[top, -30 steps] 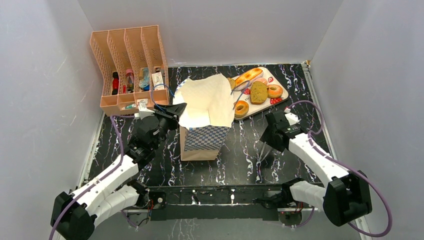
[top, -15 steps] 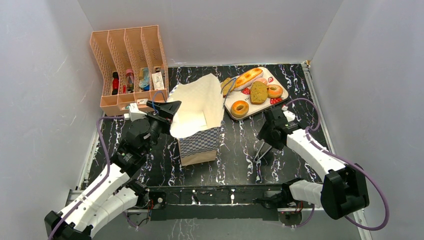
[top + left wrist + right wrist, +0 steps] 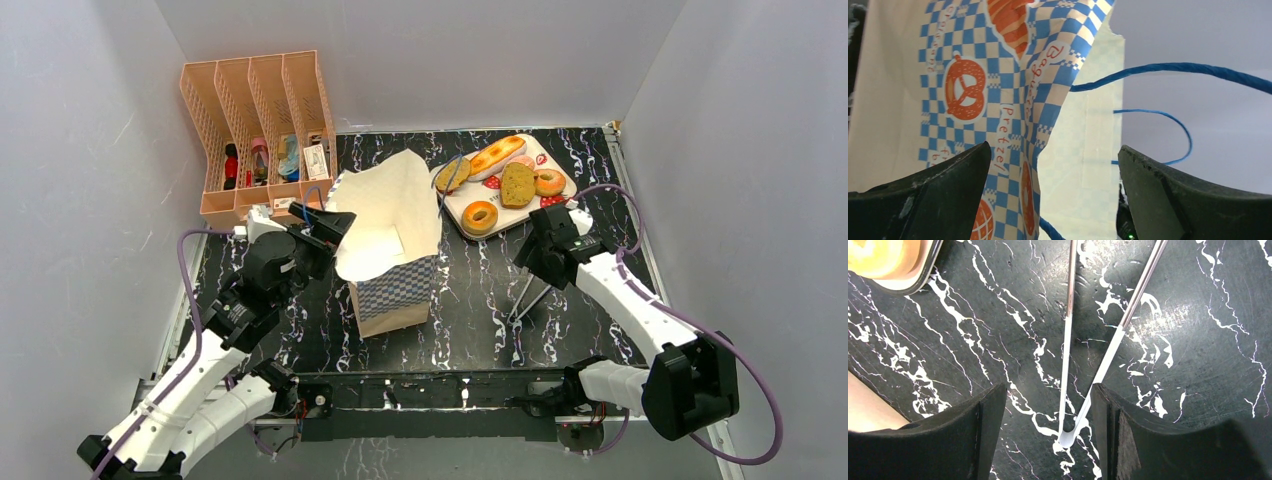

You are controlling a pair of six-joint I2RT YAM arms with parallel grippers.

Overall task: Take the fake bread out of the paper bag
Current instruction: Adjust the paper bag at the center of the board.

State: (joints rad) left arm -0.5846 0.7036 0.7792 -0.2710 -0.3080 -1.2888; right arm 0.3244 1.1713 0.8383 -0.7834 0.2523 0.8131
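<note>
The fake bread (image 3: 517, 184) lies on the tray (image 3: 568, 188) at one o'clock, outside the paper bag (image 3: 385, 225). Removal looks finished, so the next move is to draw the arms back. The left gripper (image 3: 1054, 155) gapes at the bag's nine o'clock. The right wrist view shows the right gripper (image 3: 1045, 390) spread loosely around the tongs (image 3: 1066, 370).

Light falls evenly from overhead, soft and fairly bright, leaving the pale walls (image 3: 90, 250) with a faint violet cast. In the top view the black table (image 3: 470, 290) shows no glare, and only weak shadows sit beside the paper bag (image 3: 385, 215) and under the 2 arms. The left wrist view is sharp on the bag's print, while the fingers (image 3: 923, 200) of the left gripper (image 3: 1054, 146) read as near-black shapes. The right wrist view is crisp, with a dull sheen on the tabletop by the tongs (image 3: 1066, 365).
</note>
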